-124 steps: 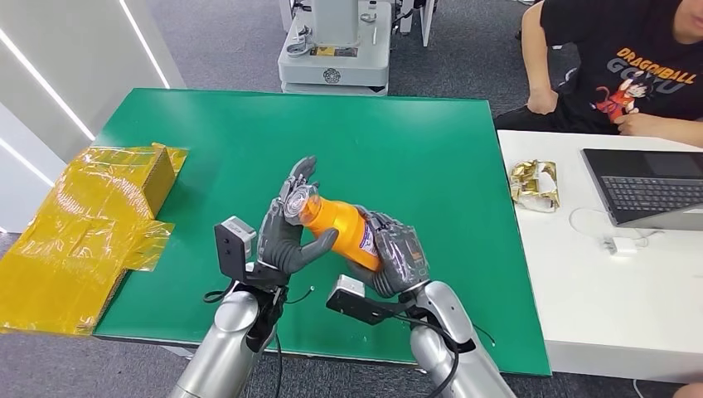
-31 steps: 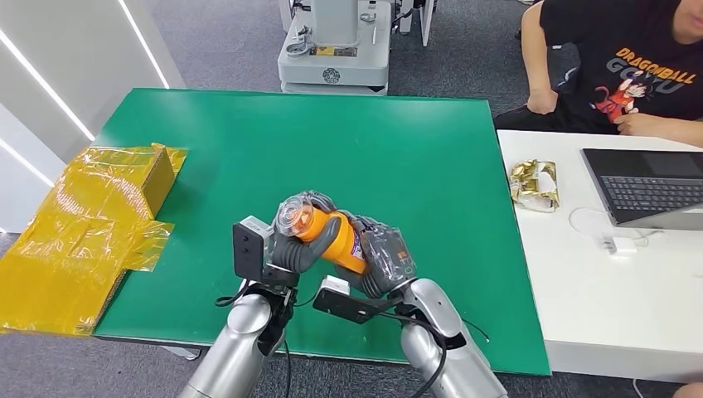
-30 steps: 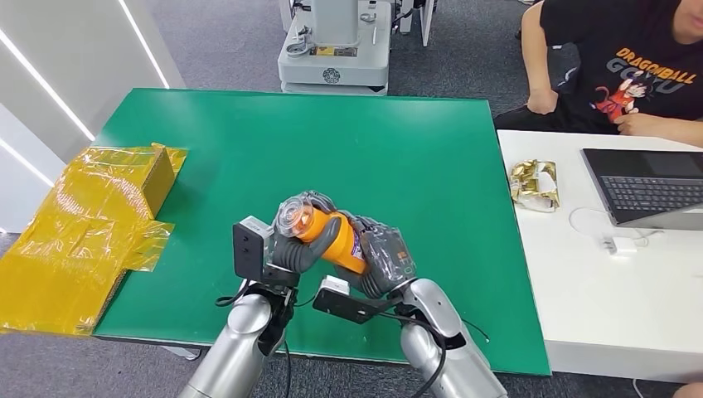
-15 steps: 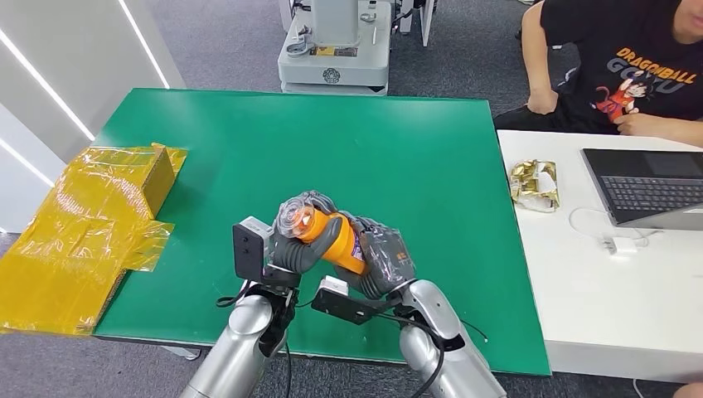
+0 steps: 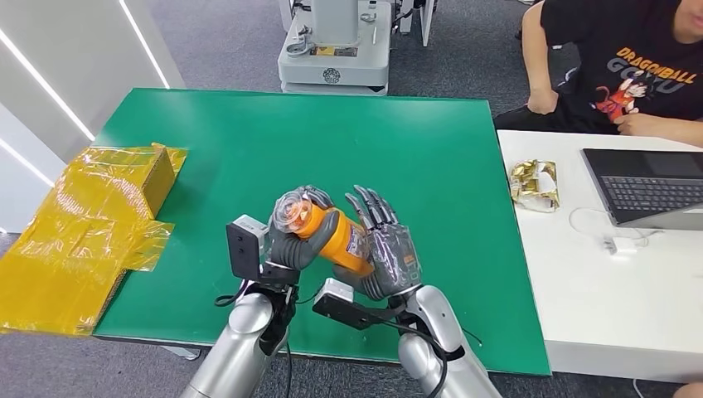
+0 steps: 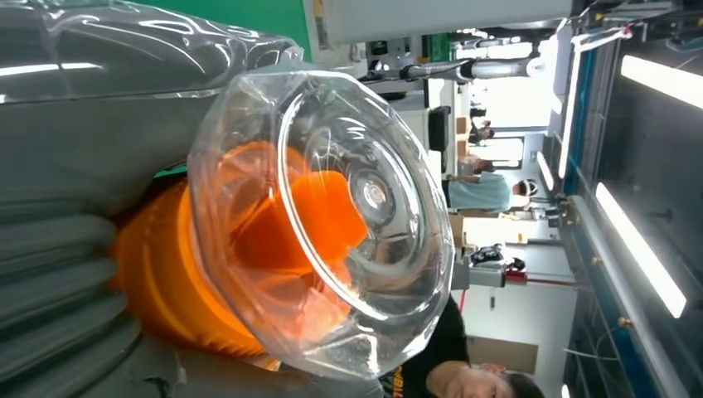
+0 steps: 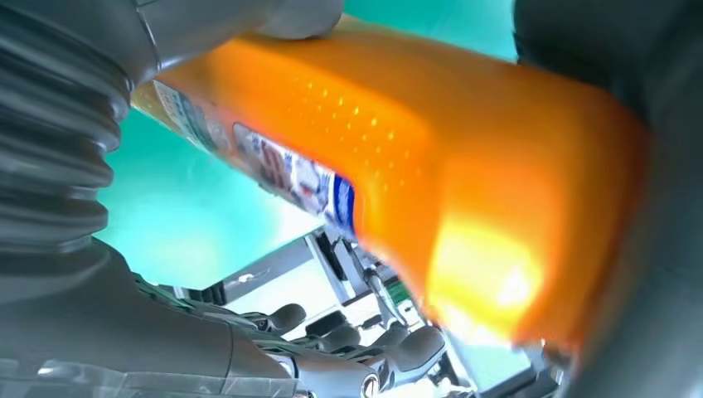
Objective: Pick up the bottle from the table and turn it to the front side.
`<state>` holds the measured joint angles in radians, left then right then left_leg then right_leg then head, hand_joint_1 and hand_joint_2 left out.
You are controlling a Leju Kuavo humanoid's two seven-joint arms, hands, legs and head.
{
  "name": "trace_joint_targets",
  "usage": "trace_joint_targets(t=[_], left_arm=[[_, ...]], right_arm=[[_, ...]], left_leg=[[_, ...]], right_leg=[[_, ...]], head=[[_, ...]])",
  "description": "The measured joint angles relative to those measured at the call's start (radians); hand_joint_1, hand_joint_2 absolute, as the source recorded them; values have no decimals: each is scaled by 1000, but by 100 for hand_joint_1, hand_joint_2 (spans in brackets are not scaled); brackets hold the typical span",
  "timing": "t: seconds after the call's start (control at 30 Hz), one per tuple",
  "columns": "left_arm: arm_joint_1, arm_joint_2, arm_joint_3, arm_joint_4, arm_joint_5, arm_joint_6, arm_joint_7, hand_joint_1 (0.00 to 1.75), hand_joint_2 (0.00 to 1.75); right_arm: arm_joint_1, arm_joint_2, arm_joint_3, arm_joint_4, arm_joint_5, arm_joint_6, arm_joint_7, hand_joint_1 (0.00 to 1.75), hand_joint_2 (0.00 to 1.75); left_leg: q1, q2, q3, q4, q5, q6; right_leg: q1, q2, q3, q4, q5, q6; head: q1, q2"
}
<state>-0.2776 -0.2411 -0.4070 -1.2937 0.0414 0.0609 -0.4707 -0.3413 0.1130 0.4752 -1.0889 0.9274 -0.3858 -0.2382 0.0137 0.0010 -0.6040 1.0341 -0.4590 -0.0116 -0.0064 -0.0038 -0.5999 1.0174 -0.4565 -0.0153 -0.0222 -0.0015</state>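
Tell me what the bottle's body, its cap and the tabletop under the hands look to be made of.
Bottle: orange plastic by its look, smooth and semi-glossy, with a bright highlight and a printed label.
Cap: clear, hard, glossy plastic; the orange inside shows through it.
Table: a flat, matte green surface with no glare; whether mat, felt or painted board cannot be told.

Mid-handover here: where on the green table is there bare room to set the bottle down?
The green table is bare from beyond the hands to its far edge and to its right edge. Crowded: the yellow-wrapped box at the left edge and the near middle, where both hands meet around the bottle.
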Motion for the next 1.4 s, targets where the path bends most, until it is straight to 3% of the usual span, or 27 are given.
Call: trace_joint_targets(t=[0.27, 0.5, 0.77, 1.1, 1.27, 1.4], left_arm=[[3, 8, 4, -50, 19, 98, -55, 175, 175], [4, 46, 12, -127, -35, 188, -72, 175, 175], [32, 184, 64, -172, -383, 338, 5, 175, 175], [76, 393, 155, -173, -732, 587, 152, 175, 175], [108, 470, 200, -173, -869, 620, 209, 175, 175], [111, 511, 214, -162, -989, 564, 274, 175, 175]], right_arm=[[91, 14, -2, -173, -147, -160, -95, 0, 175], [161, 14, 11, -294, -254, -219, -160, 0, 175], [219, 8, 73, -389, -366, -301, -213, 0, 175], [238, -9, 104, -442, -431, -304, -226, 0, 175], [244, -10, 107, -465, -425, -286, -220, 0, 175], [245, -10, 107, -480, -426, -256, -213, 0, 175]], left_leg=[[0, 0, 0, 0, 0, 0], [0, 0, 0, 0, 0, 0], [1, 1, 0, -1, 0, 0], [1, 2, 0, -1, 0, 0], [1, 2, 0, -1, 0, 0], [1, 2, 0, -1, 0, 0]], right_leg=[[0, 0, 0, 0, 0, 0], [0, 0, 0, 0, 0, 0], [0, 0, 0, 1, -1, -1], [0, 2, 0, 1, -1, -1], [0, 2, -1, 1, -1, -1], [0, 2, -1, 0, -1, -1]], head=[[0, 0], [0, 0], [0, 0], [0, 0], [0, 0], [0, 0]])
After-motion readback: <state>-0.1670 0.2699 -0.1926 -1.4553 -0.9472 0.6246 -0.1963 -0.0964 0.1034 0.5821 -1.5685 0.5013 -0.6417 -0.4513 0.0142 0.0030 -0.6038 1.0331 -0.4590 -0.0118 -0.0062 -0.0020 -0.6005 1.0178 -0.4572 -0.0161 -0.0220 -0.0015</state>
